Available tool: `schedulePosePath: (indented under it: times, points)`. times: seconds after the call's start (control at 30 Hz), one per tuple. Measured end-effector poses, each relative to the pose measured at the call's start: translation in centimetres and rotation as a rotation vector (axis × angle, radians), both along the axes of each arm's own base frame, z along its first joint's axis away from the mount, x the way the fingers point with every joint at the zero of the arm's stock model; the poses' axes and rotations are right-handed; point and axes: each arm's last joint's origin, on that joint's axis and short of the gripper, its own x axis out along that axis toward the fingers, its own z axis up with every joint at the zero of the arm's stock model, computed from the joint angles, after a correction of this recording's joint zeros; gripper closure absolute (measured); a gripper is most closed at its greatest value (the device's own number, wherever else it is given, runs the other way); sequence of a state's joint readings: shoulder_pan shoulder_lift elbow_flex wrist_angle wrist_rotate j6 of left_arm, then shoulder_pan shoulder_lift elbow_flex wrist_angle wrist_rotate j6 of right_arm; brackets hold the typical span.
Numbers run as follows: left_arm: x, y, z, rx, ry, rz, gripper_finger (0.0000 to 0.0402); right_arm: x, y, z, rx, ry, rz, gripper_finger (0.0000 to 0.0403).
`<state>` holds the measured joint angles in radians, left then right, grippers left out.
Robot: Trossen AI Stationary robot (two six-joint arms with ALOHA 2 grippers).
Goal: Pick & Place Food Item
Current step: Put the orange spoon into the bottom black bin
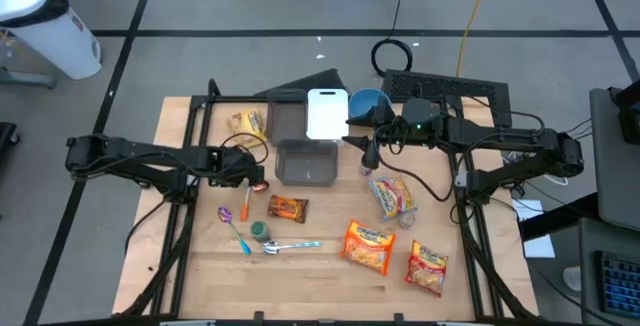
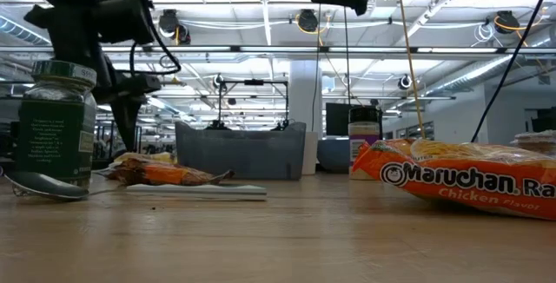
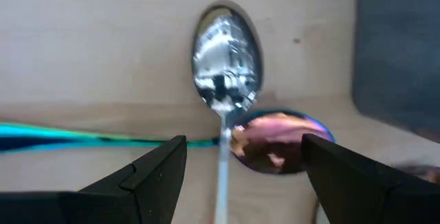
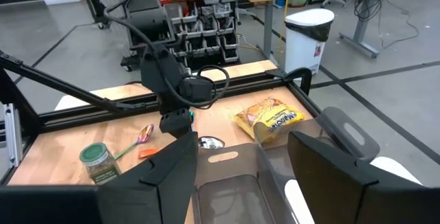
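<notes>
My left gripper [image 1: 258,177] hangs open, pointing down, low over the table's left middle, just left of the grey bin [image 1: 284,162]. In its wrist view the open fingers stand on either side of a silver spoon [image 3: 226,58] and an iridescent spoon [image 3: 278,142] lying on the wood, touching neither. Food lies around: a brown snack bar [image 1: 287,207], ramen packets [image 1: 368,245] [image 1: 427,267] [image 1: 392,196] and a yellow noodle bag [image 1: 247,123]. My right gripper [image 1: 366,154] stands open and level, high beside the bin's right side, with nothing between its fingers [image 4: 172,176].
A spice jar [image 1: 259,230], a blue-handled spoon [image 1: 236,230] and another silver spoon [image 1: 290,247] lie near the front. A second grey container [image 1: 288,116], a white board [image 1: 326,113] and a blue bowl [image 1: 368,103] stand at the back.
</notes>
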<state>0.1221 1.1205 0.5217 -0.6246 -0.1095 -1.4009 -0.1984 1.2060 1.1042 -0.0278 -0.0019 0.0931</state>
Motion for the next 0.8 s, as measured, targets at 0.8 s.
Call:
schedulePosePath:
  times: [0.8]
  points:
    - [1.6,2.6,-2.5,-0.085,0.061,0.03,0.0106,-0.3,-1.3,-0.1,0.077,-0.009,-0.065,0.0192]
